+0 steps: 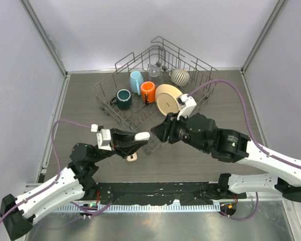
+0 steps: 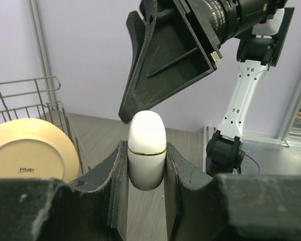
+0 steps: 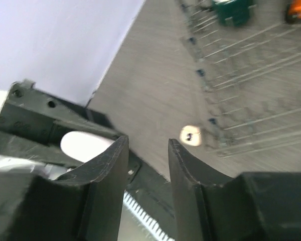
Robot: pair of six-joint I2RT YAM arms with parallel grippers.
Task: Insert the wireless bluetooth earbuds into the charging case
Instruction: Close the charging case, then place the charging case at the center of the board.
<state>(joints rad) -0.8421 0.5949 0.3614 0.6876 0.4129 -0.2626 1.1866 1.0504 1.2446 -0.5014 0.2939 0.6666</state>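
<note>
- While I'm watching the overhead feed, the grey wood-grain table (image 1: 80,100) is carrying everything. A wire dish rack (image 1: 135,114) is sitting toward its far side.
- The right arm is reaching in from the right. The right gripper (image 3: 148,143) is hanging with its jaws parted and nothing between them, its tip pointing at the left gripper.
- The left arm is reaching in from the left. The left gripper (image 2: 146,148) is clamping the charging case across its lower half.
- In the rack, a cream plate (image 1: 169,99) is leaning on edge. An orange mug (image 1: 148,92), a dark teal mug (image 1: 124,99) and a light blue cup (image 1: 136,81) are sitting to its left.
- The charging case (image 2: 146,128) is reading as a closed white ovoid with a thin gold seam. It is sticking out of the left fingers, held above the table. Its rounded end is sitting right at the right gripper's tip, and I'm not able to tell whether they are touching.
- A small pale object (image 3: 190,135) is lying on the table just off the rack's near edge, below the held case. It's too small for me to tell whether it's the earbuds.
</note>
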